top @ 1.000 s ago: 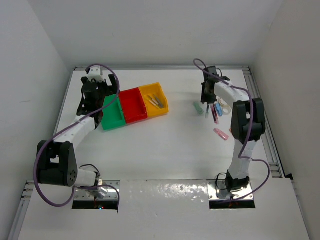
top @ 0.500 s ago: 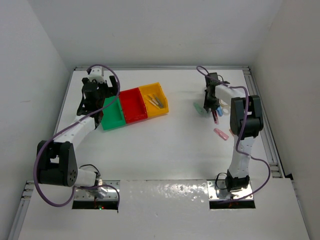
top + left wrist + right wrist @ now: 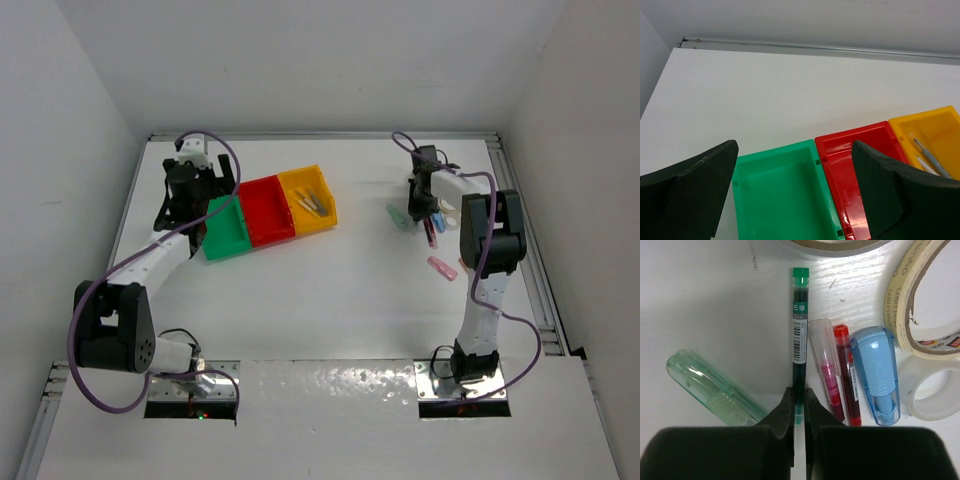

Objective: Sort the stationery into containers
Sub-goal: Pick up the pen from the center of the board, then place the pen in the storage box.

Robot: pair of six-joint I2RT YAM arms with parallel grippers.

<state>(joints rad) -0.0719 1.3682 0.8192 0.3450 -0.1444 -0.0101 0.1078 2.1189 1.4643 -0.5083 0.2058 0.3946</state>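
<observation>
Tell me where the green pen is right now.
Right wrist view: the green pen, near end pinched in the right gripper, lies between the pale-green stick and the pink stick.

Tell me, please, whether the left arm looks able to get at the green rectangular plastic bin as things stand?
Probably yes: the left gripper hangs open close to the green rectangular plastic bin, which the wrist view frames between its fingers with nothing in the way.

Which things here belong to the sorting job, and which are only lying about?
Job: green pen in the right gripper, red pen, blue stick, pale-green stick, tan tape roll, green bin, red bin, yellow bin.
Not job: purple cable, table rail.
</observation>
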